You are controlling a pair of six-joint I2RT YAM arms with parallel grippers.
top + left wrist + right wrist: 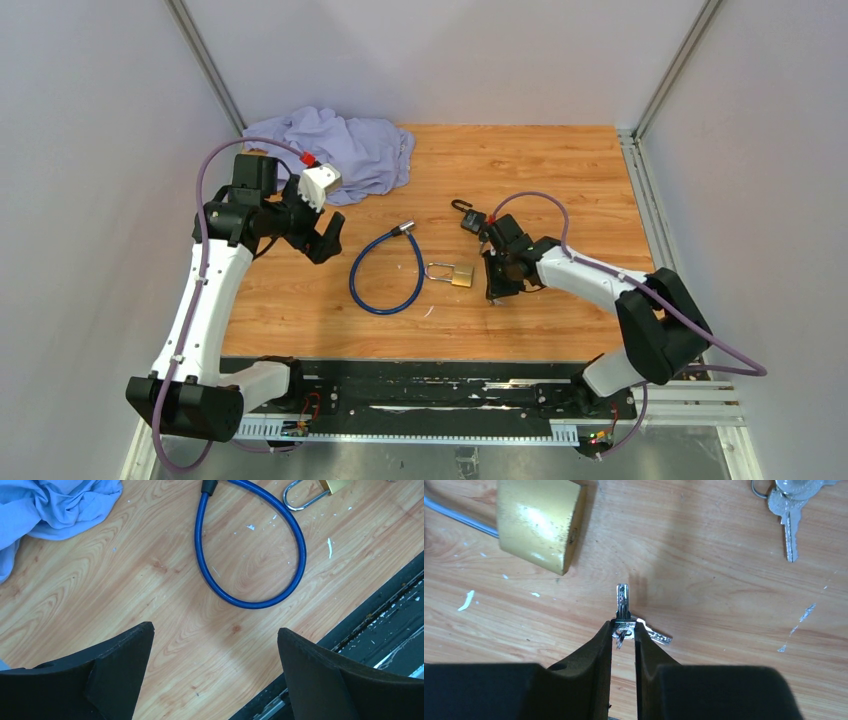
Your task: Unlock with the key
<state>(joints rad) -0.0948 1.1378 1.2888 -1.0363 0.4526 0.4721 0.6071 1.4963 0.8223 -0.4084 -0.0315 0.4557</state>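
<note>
The wooden worktop (560,180) carries a crumpled blue cloth (340,150) at its far left corner. The left claw (215,640) hangs over the boards just beside the cloth, its jaws spread wide with nothing between them. The right claw (624,630) is lowered near the middle of the worktop, jaws drawn narrow and pinched on the head of a small silver key (622,600). A blue cable (255,604) lies flat in a loop between the two claws, one end capped in metal. Just right of the loop lies the brass padlock (539,522), on its side, with its shackle toward the cable and its body toward the right claw. The key's blade sticks out past the fingertips, close to the padlock but apart from it and not in the lock; whether it touches the wood I cannot tell. A second key (656,637) dangles beside the held one, and spare keys (791,510) rest on the boards well to the other side of the padlock
</note>
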